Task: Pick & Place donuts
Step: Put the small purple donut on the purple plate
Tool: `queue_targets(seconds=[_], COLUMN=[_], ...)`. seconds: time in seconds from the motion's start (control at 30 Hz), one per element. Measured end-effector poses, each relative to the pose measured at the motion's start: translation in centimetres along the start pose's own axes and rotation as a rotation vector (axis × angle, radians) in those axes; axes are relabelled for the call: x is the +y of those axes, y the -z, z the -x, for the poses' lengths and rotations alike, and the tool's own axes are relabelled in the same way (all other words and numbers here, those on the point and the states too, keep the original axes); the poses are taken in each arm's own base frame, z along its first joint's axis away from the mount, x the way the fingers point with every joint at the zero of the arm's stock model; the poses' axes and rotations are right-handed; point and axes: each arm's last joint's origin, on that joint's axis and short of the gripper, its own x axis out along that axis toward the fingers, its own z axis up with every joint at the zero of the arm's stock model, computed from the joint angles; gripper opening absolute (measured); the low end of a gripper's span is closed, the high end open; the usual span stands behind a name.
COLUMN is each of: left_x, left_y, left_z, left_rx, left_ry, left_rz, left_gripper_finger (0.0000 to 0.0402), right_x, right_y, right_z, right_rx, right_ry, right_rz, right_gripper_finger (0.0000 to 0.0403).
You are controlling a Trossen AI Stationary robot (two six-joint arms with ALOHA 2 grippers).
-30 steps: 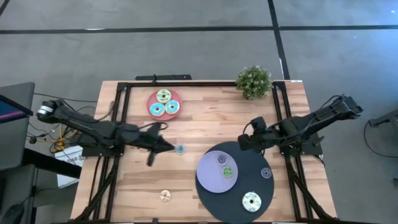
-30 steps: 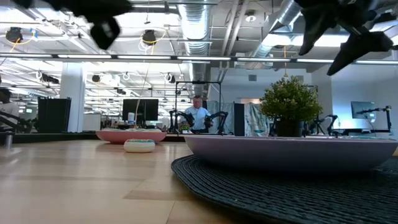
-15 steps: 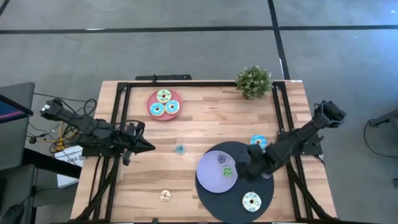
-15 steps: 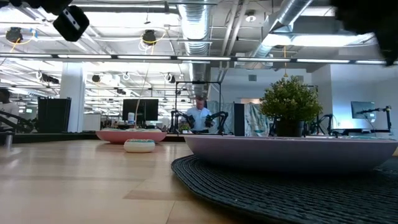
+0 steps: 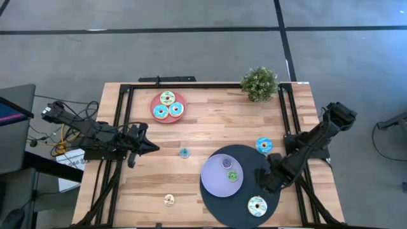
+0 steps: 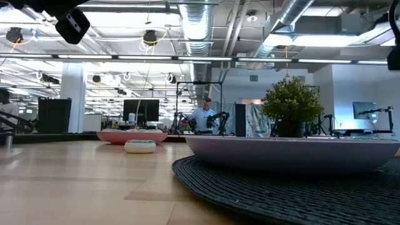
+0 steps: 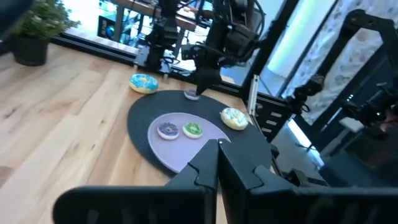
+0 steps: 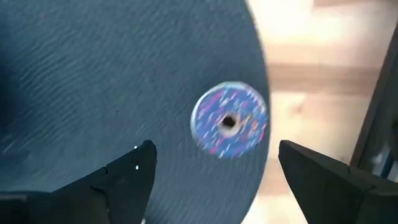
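While my right gripper [image 8: 211, 165] hangs over the dark mat [image 5: 251, 162], its fingers are spread wide with nothing between them; a small purple donut [image 8: 229, 121] with sprinkles lies on the mat just ahead of them. On the same mat sits a lavender plate [image 5: 213, 181] with two tiny donuts, one purple [image 5: 227, 163], one green [image 5: 233, 175], and a cream donut [image 5: 257, 205] lies near the mat's front edge. A blue donut [image 5: 264, 145] rests on the wood just beside the mat. Three more donuts sit on the pink plate [image 5: 168, 117], a teal one [image 5: 184, 152] lies mid-table, a tan one [image 5: 168, 200] near the front. My left gripper [image 5: 154, 147] waits at the table's left side, fingers pressed together.
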Motion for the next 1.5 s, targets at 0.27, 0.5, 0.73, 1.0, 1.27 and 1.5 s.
queue_targets(seconds=[0.27, 0.5, 0.73, 1.0, 1.27, 1.5], left_x=[0.1, 0.2, 0.2, 0.2, 0.2, 0.2], left_y=[-0.2, -0.2, -0.2, -0.2, -0.2, -0.2], left_z=[0.0, 0.0, 0.0, 0.0, 0.0, 0.0], left_rx=[-0.032, -0.044, -0.048, -0.048, -0.047, -0.048], left_ry=[-0.041, -0.067, -0.075, -0.075, -0.075, -0.075], left_rz=[0.031, 0.050, 0.060, 0.060, 0.060, 0.063], left_gripper_finger=[0.0000, 0.0000, 0.0000, 0.0000, 0.0000, 0.0000], right_x=[-0.8, -0.9, -1.0, -1.0, -1.4, -1.9], right_y=[-0.8, -1.1, -1.2, -1.1, -1.4, -1.7], right_z=[-1.5, -3.5, -3.9, -3.9, -3.5, -2.6], right_rx=[-0.035, 0.008, 0.013, 0.017, 0.009, 0.020], right_ry=[0.039, -0.021, -0.034, -0.038, -0.019, -0.028], right_rz=[-0.008, 0.001, -0.017, -0.017, -0.019, -0.017], right_gripper_finger=[0.0324, 0.0324, 0.0305, 0.0259, 0.0255, 0.0255])
